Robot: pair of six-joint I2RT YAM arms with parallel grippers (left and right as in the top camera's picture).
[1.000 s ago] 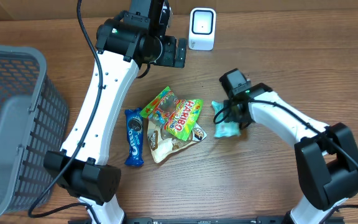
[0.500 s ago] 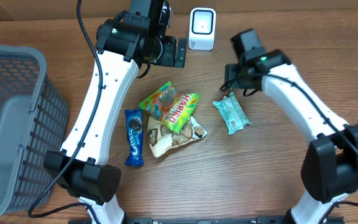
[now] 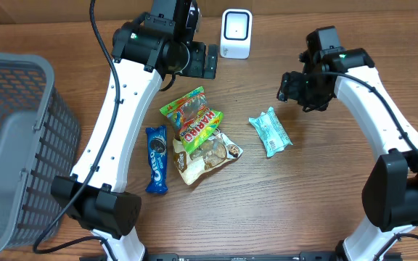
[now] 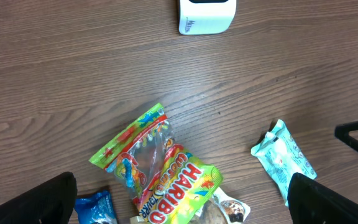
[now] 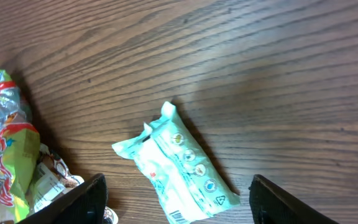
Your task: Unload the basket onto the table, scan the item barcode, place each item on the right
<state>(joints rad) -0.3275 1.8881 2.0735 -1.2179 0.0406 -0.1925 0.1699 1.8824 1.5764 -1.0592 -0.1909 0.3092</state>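
The right gripper [image 3: 290, 85] has lifted clear of the mint-green packet [image 3: 270, 132], which now lies flat on the table [image 3: 310, 206] near it (nothing between the widely parted fingers [image 5: 86, 199]). Nearest, a blue pack [image 3: 156, 159] reads "OREO"; the bag [image 3: 199, 125] beside it, shifted leftward, reads "HARIBO". Farther back, the left gripper [image 3: 210, 61] hangs wide open, empty, near the white scanner [image 3: 236, 33].

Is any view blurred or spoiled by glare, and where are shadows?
Overhead: sharp, evenly lit, soft shadows only. Left wrist: table sharp, some glare on the candy bag; fingers dark and soft. Right wrist: mint packet sharp; fingers dark, out of focus.
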